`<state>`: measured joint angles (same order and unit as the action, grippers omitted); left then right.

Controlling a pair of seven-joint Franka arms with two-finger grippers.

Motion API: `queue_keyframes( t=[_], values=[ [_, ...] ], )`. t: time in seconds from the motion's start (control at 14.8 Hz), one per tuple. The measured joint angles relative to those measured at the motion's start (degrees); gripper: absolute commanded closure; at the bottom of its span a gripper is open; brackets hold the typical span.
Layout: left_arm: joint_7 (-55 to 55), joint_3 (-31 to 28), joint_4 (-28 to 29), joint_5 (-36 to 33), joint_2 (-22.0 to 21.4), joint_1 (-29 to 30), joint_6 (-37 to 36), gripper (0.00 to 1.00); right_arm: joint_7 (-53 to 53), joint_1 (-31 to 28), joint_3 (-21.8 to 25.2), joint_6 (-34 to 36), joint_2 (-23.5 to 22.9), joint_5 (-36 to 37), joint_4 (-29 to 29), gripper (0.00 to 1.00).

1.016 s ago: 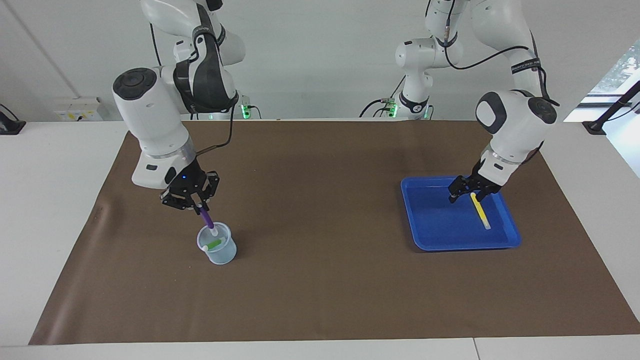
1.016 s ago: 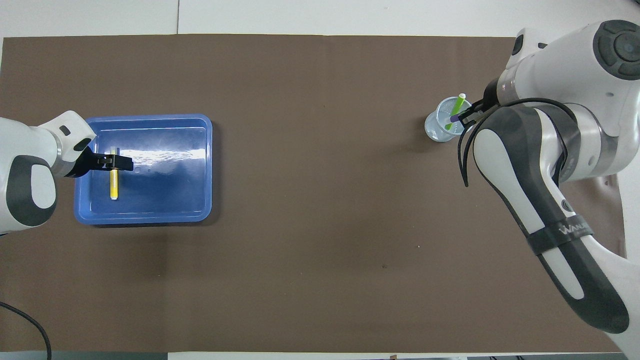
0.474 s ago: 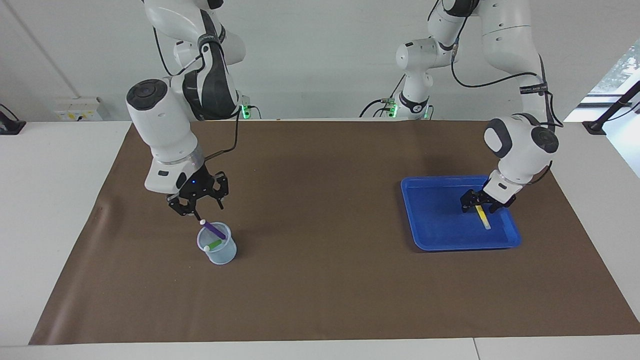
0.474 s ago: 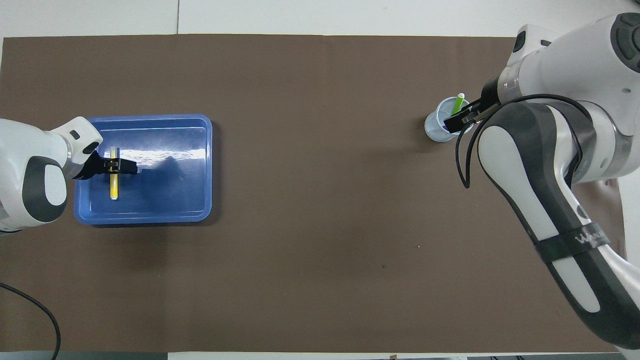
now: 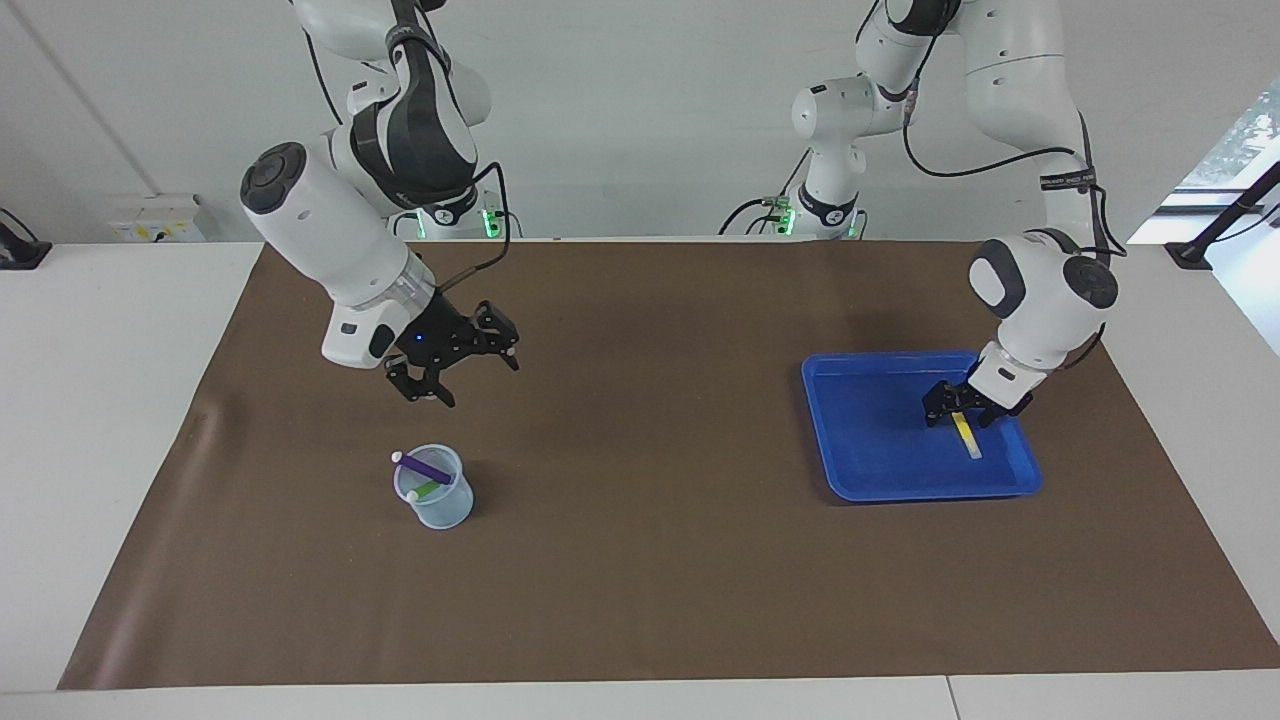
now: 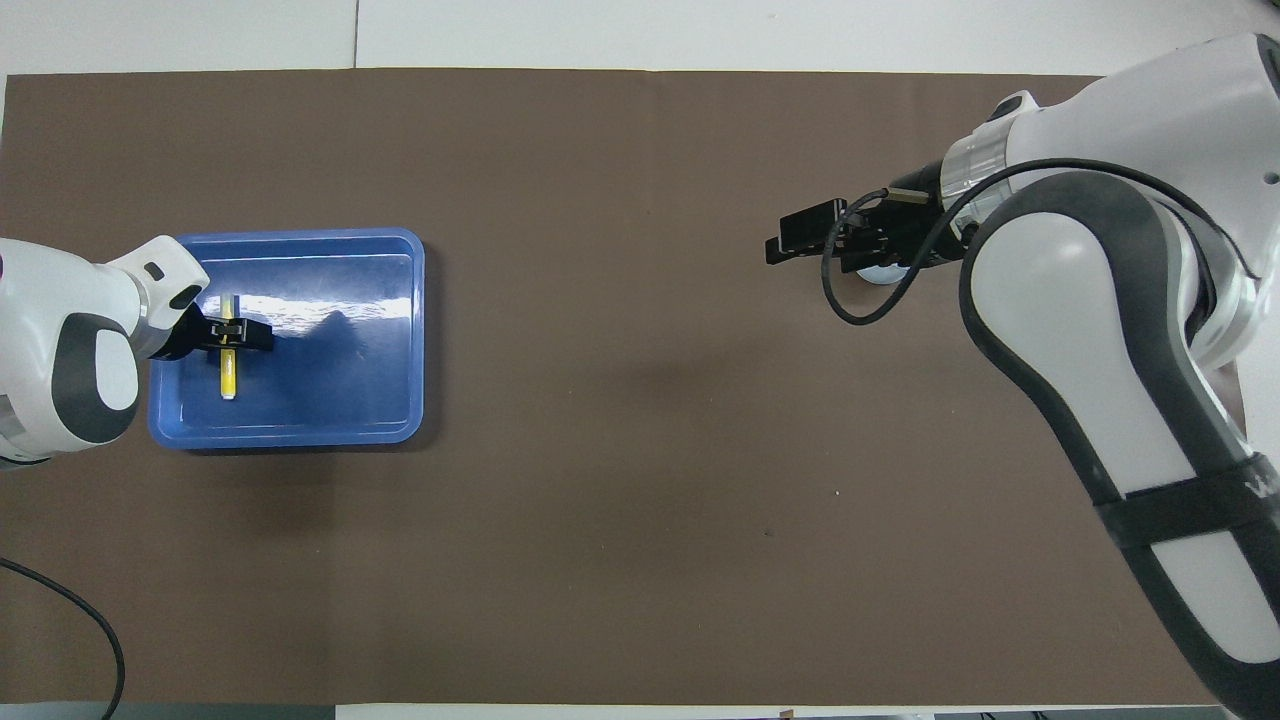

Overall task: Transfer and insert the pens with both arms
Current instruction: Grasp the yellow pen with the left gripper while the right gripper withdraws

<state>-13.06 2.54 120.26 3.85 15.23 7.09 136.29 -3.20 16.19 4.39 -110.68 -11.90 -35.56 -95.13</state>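
- two pens sit in the clear cup (image 5: 436, 496) at the right arm's end of the table: the purple pen (image 5: 424, 464) leans across the rim with its white tip poking out, and the green pen (image 5: 428, 490) lies lower inside.
- the right gripper (image 5: 462, 364) is up in the air over the brown mat (image 5: 640, 560), a bit away from the cup, and touches no pen.
- its fingers are spread apart and hold nothing.
- in the overhead view the right gripper (image 6: 815, 235) and its wrist cover most of the cup, so the pens inside cannot be seen there.
- the blue tray (image 5: 860, 480) sits flat on the mat at the left arm's end of the table.
- one pen is in the tray: the yellow pen (image 5: 966, 435), lying flat on the tray floor toward the tray's outer side.
- the left gripper (image 5: 962, 408) is low inside the tray, around the middle of the yellow pen.
- in the overhead view the left gripper (image 6: 236, 334) has one finger on each side of the yellow pen (image 6: 228, 372), spread wide apart around it, and they do not squeeze it.
- the pale tip of the yellow pen points away from the robots in the facing view.
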Motion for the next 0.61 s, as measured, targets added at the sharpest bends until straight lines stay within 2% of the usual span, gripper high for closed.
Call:
queue_keyframes(
  t=[0.14, 0.41, 0.61],
  values=[
    [0.0, 0.0, -0.5, -0.1, 0.0, 0.1, 0.0, 1.00, -6.7, 2.5, -0.1, -3.9, 0.2, -5.5, -1.5, 0.00],
    [0.1, -0.1, -0.9, -0.2, -0.1, 0.2, 0.0, 1.00, -10.1, 7.0, -0.1, -14.6, 1.9, -15.2, -8.3, 0.00],
    [2.2, 0.3, -1.0, -0.2, -0.2, 0.1, 0.0, 1.00, -15.5, 10.7, -0.2, -20.8, 2.7, -17.9, -10.4, 0.00]
  ],
)
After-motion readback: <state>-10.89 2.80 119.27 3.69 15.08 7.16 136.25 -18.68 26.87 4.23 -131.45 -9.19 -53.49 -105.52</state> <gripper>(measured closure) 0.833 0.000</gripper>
